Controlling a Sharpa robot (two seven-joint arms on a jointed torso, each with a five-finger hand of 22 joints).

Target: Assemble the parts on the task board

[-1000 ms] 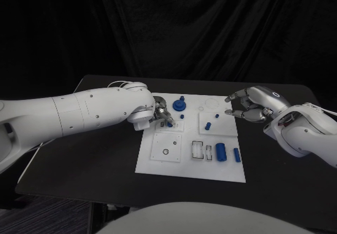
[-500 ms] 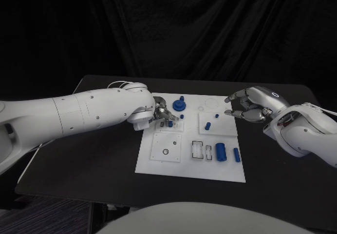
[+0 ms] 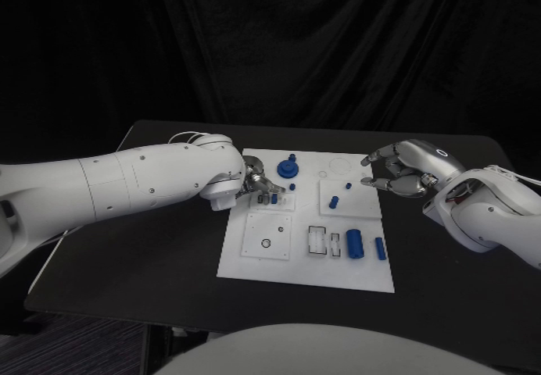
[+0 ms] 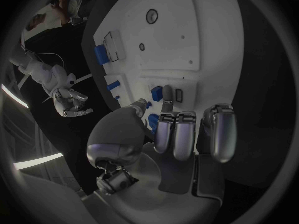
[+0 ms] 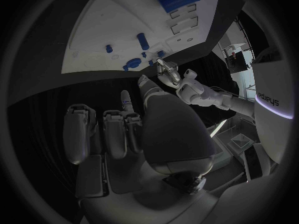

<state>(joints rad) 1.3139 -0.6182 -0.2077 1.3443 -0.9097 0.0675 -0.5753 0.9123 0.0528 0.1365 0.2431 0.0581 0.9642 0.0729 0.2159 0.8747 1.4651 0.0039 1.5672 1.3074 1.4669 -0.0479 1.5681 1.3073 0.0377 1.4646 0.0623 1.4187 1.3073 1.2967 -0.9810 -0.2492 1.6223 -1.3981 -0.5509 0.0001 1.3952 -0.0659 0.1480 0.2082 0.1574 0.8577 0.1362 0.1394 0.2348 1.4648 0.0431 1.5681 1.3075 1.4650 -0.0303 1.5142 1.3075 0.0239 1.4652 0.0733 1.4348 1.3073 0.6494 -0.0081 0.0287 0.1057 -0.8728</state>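
Two arms flank your board (image 3: 306, 269). Your left hand (image 3: 255, 186) sits over its upper-left slots, fingers curled around a small blue part (image 4: 157, 91) at a slot; whether it actually grips, you cannot tell. Your right hand (image 3: 397, 173) hovers off the board's right edge, fingers curled on nothing. Press the part in tilted and it could jam or pop loose.

Matt white plastic task board (image 3: 254, 258), smooth blue plastic parts (image 3: 354, 243), matt black desk (image 3: 135, 250), glossy white plastic arm shells (image 3: 124, 183), left robot hand (image 3: 259, 186) and right robot hand (image 3: 397, 173) of satin silver metal
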